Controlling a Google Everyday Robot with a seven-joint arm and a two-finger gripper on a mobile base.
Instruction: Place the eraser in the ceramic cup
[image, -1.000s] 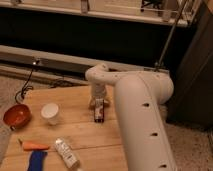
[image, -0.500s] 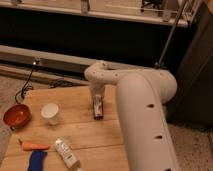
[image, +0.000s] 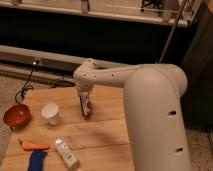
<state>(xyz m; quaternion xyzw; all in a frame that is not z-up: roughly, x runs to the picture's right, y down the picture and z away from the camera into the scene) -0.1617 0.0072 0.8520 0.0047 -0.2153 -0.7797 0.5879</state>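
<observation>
Pale wooden boards make up the table (image: 107, 132), which stands before a dark wall with a light rail running along it. Over the middle of the table the bulky white arm (image: 150, 100) bends in from the right and turns its gripper (image: 84, 99) straight down. The gripper sits at the upper end of the eraser (image: 87, 110), a dark block with a reddish label that hangs just below it. The gripper is closed on the block, and the eraser is lifted off the wood. The downward approach suits a small flat block, which is probably easiest to take from above.

Near the eraser, to its left, the white ceramic cup (image: 50, 113) stands upright with its mouth open upward and nothing visibly in it, so the task is not yet done. It calls for a short sideways carry and a drop from above. The mouth looks narrow against the eraser's length, so the block would likely need to go in end first.

Farther left an orange-red bowl (image: 16, 116) sits at the table edge. Along the front lie a carrot (image: 34, 146), a blue object (image: 36, 160) and a whitish bottle (image: 66, 153), all well apart from the path between eraser and cup.
</observation>
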